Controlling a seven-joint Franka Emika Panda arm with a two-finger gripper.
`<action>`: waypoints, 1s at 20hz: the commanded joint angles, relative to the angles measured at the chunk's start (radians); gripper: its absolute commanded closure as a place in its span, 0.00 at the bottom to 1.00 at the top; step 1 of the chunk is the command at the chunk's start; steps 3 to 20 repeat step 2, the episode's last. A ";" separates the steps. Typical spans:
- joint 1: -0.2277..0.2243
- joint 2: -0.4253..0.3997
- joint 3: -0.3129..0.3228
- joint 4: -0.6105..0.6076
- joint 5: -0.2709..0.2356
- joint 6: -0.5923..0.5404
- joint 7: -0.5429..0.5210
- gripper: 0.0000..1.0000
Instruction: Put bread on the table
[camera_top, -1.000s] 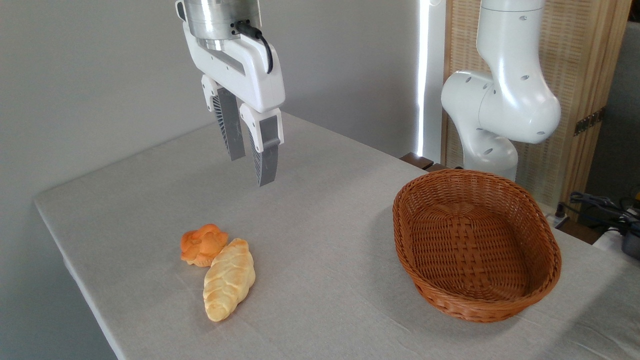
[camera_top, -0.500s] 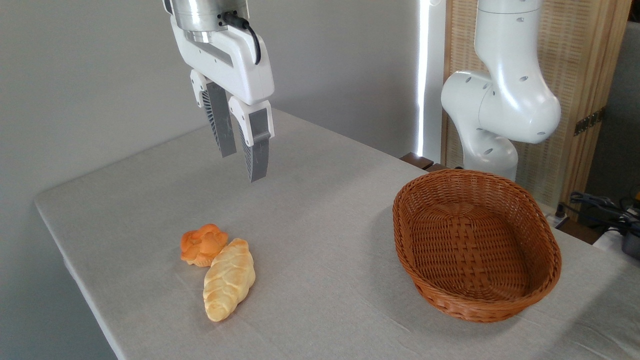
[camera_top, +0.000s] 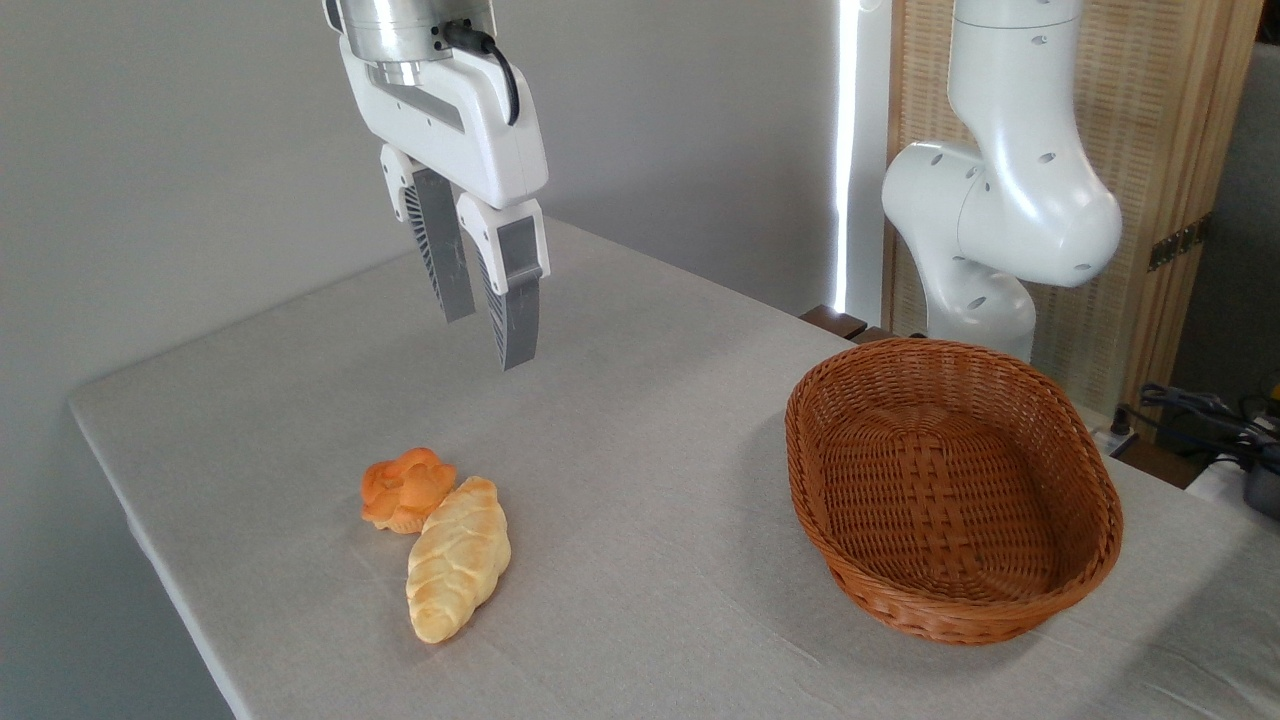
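Lying on the table (camera_top: 640, 470), the bread (camera_top: 458, 560) is a long pale golden loaf with ridged, plaited-looking segments and tapered ends, its length running from near-left to far-right. Its far end touches a small orange knotted bun (camera_top: 405, 489) with a glossy, lumpy surface, which sits just behind and left of the bread. The table top is plain light grey with a fine cloth-like weave, and its near and right edges are cut off by the frame.

The gripper (camera_top: 490, 335) hangs in the air well above and behind the bread, apart from it and holding nothing. Its two grey ribbed fingers (camera_top: 518, 305) point down with a wide gap between them; both are in plain view.

Well to the right of the bread stands a brown wicker basket (camera_top: 1085, 570), oval, tightly woven, with its inside bare. Behind the basket rises the white glossy arm (camera_top: 1010, 200), its top cut off, against a slatted wooden screen (camera_top: 1170, 120)
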 joint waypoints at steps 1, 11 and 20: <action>0.010 0.003 0.000 0.025 0.013 -0.037 -0.013 0.00; 0.010 0.003 0.001 0.025 0.013 -0.037 -0.013 0.00; 0.010 0.003 0.001 0.025 0.013 -0.037 -0.013 0.00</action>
